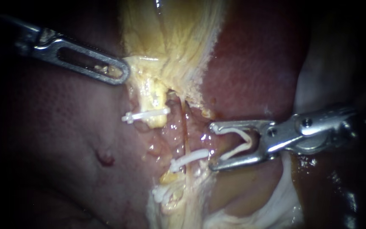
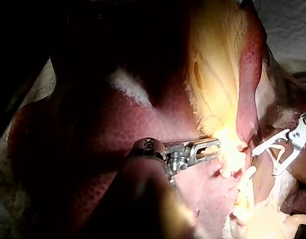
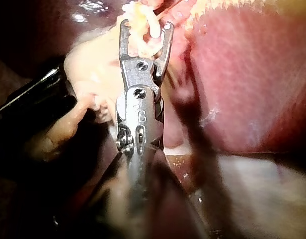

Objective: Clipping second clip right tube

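In the endoscope view, the left instrument (image 1: 121,74) is coming in from the upper left, its claw clamping the edge of the yellow gallbladder (image 1: 170,38). The right instrument (image 1: 211,146) is reaching in from the right, its claw standing wide yet gripping a white new clip (image 1: 244,142) from both sides. Its tips are sitting just right of the right tube (image 1: 186,131), not around it, slightly above the set clip (image 1: 189,157) crossing that tube. The liver (image 1: 250,63) is lying behind.

In the left wrist view, the left instrument (image 2: 212,148) is biting the gallbladder (image 2: 217,74). Beyond it, the right instrument (image 2: 264,163) is carrying the new clip (image 2: 274,148).

In the right wrist view, the right instrument (image 3: 146,25) is holding the new clip (image 3: 153,27) spread near pale tissue; the tube is not showing clearly there.
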You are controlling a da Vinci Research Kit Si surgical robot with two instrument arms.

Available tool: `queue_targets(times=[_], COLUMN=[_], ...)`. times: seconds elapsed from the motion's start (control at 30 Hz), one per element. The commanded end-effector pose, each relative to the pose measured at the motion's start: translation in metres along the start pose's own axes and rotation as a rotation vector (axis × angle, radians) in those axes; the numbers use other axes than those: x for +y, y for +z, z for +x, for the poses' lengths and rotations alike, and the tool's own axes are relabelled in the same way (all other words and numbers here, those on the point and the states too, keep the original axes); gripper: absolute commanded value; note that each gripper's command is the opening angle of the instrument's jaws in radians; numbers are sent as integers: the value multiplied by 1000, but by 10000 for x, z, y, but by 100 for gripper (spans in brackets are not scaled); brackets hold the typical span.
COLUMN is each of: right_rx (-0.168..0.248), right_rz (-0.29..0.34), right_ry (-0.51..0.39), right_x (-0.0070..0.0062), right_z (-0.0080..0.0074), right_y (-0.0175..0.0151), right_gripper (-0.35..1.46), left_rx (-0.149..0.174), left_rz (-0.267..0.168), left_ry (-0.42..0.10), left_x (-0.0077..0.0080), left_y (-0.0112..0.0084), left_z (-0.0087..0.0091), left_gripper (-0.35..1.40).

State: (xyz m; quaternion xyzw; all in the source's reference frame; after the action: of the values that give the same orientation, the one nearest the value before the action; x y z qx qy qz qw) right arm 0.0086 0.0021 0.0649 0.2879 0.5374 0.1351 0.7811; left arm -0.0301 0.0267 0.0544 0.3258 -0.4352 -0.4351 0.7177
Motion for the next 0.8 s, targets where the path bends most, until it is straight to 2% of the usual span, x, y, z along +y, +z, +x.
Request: queue_targets(times=[0.03,0.37,0.8], right_rx=[-1,-3,-4], right_rz=[-4,1,34], right_ry=[19,88,116], right_x=[2,26,31], right_z=[-3,-27,-28], right_y=[3,19,55], right_gripper=[50,50,50], left_rx=[0,-1,-2], left_rz=[-1,-2,-4], left_ry=[0,0,1], left_x=[0,-1,-1], left_y=[0,2,4], left_z=[0,1,2], left_gripper=[-35,-35,-35])
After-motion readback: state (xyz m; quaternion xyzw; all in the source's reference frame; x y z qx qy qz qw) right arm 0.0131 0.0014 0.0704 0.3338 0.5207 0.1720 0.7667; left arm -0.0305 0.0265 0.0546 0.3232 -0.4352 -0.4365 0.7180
